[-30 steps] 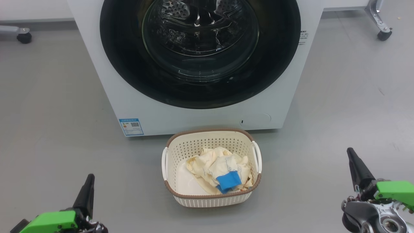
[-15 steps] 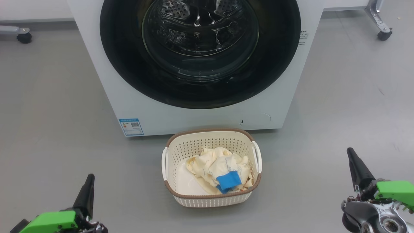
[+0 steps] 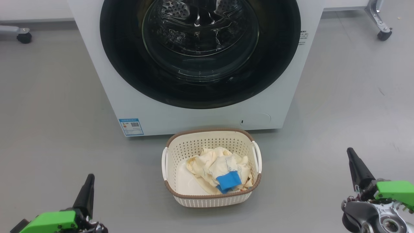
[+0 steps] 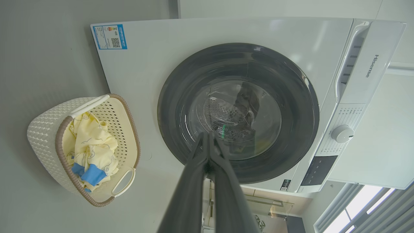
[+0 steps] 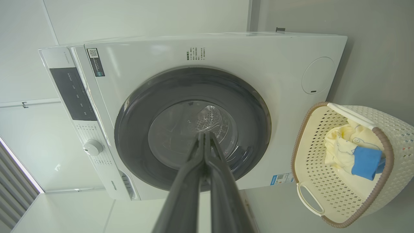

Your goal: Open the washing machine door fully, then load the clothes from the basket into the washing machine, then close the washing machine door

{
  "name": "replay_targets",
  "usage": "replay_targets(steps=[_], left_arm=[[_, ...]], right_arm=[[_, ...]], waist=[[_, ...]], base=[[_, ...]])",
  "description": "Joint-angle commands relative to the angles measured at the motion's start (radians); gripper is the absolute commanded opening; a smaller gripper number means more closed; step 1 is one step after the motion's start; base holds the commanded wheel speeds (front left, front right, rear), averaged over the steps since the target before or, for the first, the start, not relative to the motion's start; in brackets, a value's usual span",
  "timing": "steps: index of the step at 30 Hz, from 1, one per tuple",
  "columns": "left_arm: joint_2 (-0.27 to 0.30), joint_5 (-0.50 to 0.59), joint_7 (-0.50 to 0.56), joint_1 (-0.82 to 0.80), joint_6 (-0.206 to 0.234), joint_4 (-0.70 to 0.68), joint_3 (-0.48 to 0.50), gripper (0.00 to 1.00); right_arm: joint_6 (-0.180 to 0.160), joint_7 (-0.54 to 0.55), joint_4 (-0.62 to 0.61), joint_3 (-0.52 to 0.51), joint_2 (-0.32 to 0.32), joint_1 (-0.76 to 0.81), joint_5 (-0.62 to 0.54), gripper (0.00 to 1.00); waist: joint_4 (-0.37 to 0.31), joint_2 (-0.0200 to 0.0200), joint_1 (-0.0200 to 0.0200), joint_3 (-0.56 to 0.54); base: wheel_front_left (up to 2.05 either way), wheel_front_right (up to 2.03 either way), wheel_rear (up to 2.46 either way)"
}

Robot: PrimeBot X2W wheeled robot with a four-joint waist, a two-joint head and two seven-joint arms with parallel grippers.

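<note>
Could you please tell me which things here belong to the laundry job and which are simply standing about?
Job: washing machine, its shut door, basket, clothes inside it.
Standing about: black caster far left, wheeled metal leg far right.

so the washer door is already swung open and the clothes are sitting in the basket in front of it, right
Not the door: the washing machine door is shut, flush with the front, as the left wrist view shows. The clothes do sit in the basket in front of it.
</note>
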Motion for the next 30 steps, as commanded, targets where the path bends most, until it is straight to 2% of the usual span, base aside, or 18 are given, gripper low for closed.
replay_targets(steps=[1,7,8,12,30], left_arm=[[0.008,0.011,0.008,-0.051,-0.001,-0.030,0.033,0.00],[0.008,0.011,0.008,-0.051,-0.001,-0.030,0.033,0.00],[0.000,0.000,0.000,0.000,0.000,0.000,0.000,1.00],[-0.006,-0.001,-0.002,0.017,0.000,0.041,-0.003,1.00],[-0.004,-0.001,-0.052,-0.005,0.007,0.024,-0.022,1.00]], right_arm=[[-0.003,0.006,-0.031,0.016,-0.012,-0.058,-0.009,0.00],[-0.003,0.006,-0.031,0.016,-0.012,-0.058,-0.009,0.00],[0.000,0.000,0.000,0.000,0.000,0.000,0.000,1.00],[0.000,-0.002,0.038,0.004,0.012,0.020,-0.001,1.00],[0.000,-0.052,-0.021,-0.007,0.009,0.025,-0.037,1.00]], waist=[[0.000,0.0000,0.0000,0.000],[0.000,0.0000,0.0000,0.000],[0.000,0.0000,0.0000,0.000],[0.000,0.0000,0.0000,0.000],[0.002,0.0000,0.0000,0.000]], base=[[0.00,0.00,0.00],[0.00,0.00,0.00],[0.00,0.00,0.00],[0.00,0.00,0.00],[0.00,0.00,0.00]])
